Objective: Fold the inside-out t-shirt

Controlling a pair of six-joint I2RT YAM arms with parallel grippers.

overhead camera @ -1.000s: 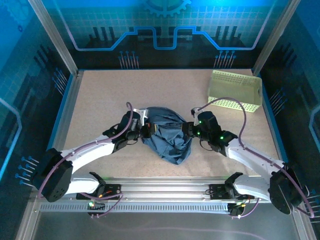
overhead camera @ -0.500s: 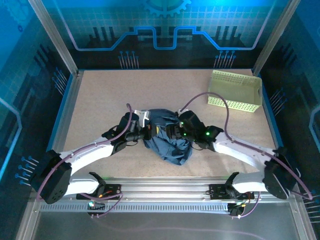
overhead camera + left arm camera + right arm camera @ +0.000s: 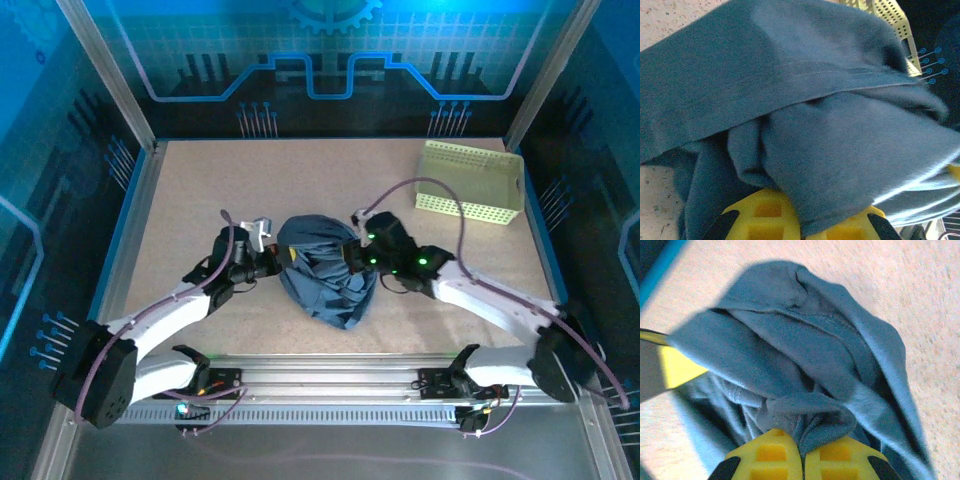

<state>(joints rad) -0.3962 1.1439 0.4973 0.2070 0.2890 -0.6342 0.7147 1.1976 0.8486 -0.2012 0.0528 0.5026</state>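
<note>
Yellow-padded right gripper (image 3: pixel 801 449), pinched shut on a bunched fold of the dark slate-blue wrinkled soft t-shirt (image 3: pixel 805 350). Same for left gripper (image 3: pixel 802 225): closed on shirt fabric from the opposite side, cloth draped over its yellow fingers (image 3: pixel 762 217). Seen from above, one gripper at each flank of the shirt, left and right. Shirt crumpled into a rounded lump, mid speckled beige worktop (image 3: pixel 200 190), partly lifted between the two. Pale yellow-green perforated plastic basket (image 3: pixel 470 180) well apart, far right corner, upright.
</note>
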